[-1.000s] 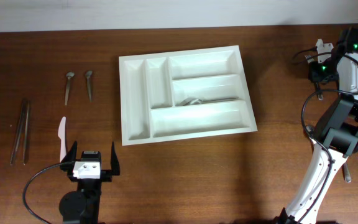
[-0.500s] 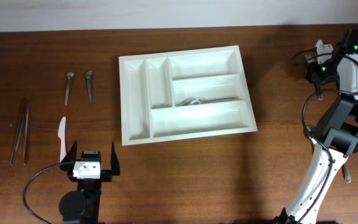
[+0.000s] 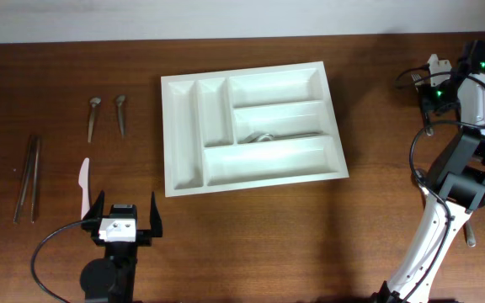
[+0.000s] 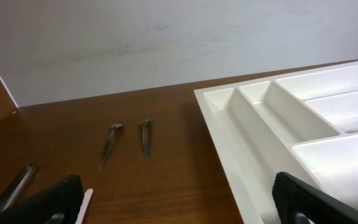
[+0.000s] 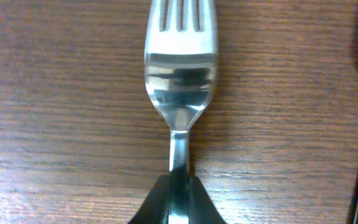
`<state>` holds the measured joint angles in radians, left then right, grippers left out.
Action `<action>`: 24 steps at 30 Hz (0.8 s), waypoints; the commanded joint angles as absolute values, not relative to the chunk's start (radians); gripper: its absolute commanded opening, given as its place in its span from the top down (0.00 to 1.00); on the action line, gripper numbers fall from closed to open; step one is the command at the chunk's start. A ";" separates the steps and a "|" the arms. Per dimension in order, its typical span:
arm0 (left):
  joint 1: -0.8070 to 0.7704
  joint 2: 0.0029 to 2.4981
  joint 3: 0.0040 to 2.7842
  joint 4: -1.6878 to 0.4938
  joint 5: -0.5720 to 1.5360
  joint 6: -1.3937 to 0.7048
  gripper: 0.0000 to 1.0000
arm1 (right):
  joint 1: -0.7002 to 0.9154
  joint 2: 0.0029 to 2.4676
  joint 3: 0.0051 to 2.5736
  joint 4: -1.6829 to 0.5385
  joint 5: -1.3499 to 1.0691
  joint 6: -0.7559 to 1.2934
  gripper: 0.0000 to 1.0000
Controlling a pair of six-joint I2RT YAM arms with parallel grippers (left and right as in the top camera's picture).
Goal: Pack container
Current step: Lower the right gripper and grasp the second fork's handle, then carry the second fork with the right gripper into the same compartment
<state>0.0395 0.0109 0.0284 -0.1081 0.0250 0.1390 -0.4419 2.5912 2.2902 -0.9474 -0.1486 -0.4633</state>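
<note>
While the tray (image 3: 276,160) is seen mid-table from overhead with the left gripper (image 3: 126,202) spread open, the left wrist view is filled rightward by it, and a fork (image 5: 180,74) is clamped at its neck by the right gripper (image 5: 179,194) in the right wrist view.

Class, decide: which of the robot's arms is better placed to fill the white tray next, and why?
Right: the right fingers are shut on a fork by its handle. The left fingers stand open, empty, short of the container.
</note>
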 commanded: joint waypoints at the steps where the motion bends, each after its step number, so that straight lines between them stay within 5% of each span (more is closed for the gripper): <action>1: 0.035 0.005 0.023 -0.108 0.022 0.155 0.01 | -0.445 2.622 2.283 -0.946 -0.147 -0.464 0.96; 13: 0.035 0.005 0.023 -0.108 0.022 0.155 0.01 | -0.380 2.576 2.444 -1.043 -0.198 -0.535 0.96; 24: 0.035 0.005 0.023 -0.108 0.022 0.155 0.01 | -0.260 2.576 2.875 -1.491 -0.415 -0.840 0.96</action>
